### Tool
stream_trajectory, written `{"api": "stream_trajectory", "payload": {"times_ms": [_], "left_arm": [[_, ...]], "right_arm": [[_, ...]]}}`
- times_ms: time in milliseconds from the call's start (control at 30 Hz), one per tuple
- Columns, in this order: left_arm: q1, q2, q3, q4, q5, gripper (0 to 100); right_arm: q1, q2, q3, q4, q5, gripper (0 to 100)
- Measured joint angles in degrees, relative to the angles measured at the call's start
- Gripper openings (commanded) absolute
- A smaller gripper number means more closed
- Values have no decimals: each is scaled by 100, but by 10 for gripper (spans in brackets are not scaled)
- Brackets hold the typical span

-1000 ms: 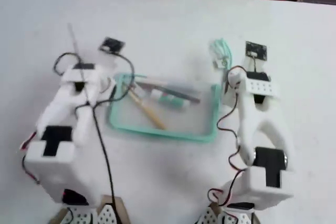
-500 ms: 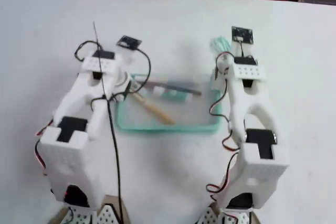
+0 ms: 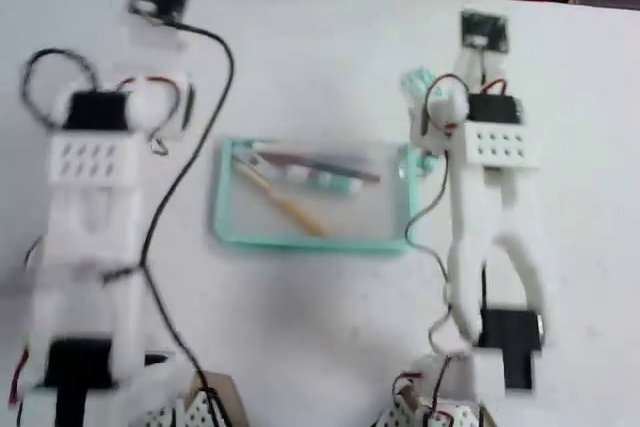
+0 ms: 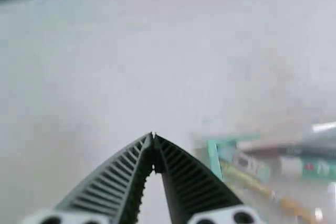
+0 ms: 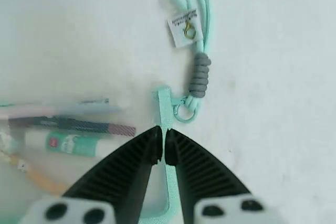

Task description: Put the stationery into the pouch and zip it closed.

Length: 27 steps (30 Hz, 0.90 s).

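The pouch (image 3: pixel 310 244) lay flat between the 2 arms, with stationery (image 3: pixel 300 179) inside. The right gripper (image 5: pixel 161 141), jaws pressed together, sat over the pouch's teal end edge beside its cord (image 5: pixel 198 3); whether it pinched the edge was unclear. The left gripper (image 4: pixel 153 142), also closed and empty, hung apart from the opposite end.

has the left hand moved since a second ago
Yes. The left hand has pulled away from the pouch's left end, outward and toward the table's far edge, as the high view shows.
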Motion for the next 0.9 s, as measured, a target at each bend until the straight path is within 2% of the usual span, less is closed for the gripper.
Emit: {"api": "stream_trajectory", "payload": {"times_ms": [100,233,333,533,767,900], "left_arm": [[-9,-967,0,-598,-9,24],[-18,-2136,0,-809,-9,24],[-18,-3033,0,-589,-9,24],[-18,-4905,-18,35,-9,24],[-18,-6514,18,923,-9,24],[-18,-7569,607,1020,18,24]], "right_arm": [[-26,-976,0,202,97,21],[-141,-2382,0,492,809,21],[-510,-3499,0,756,1204,21],[-1196,-5943,-9,976,1327,21],[-1275,-8070,-97,1327,1327,21],[-1275,-8879,-123,1662,1327,21]]}}
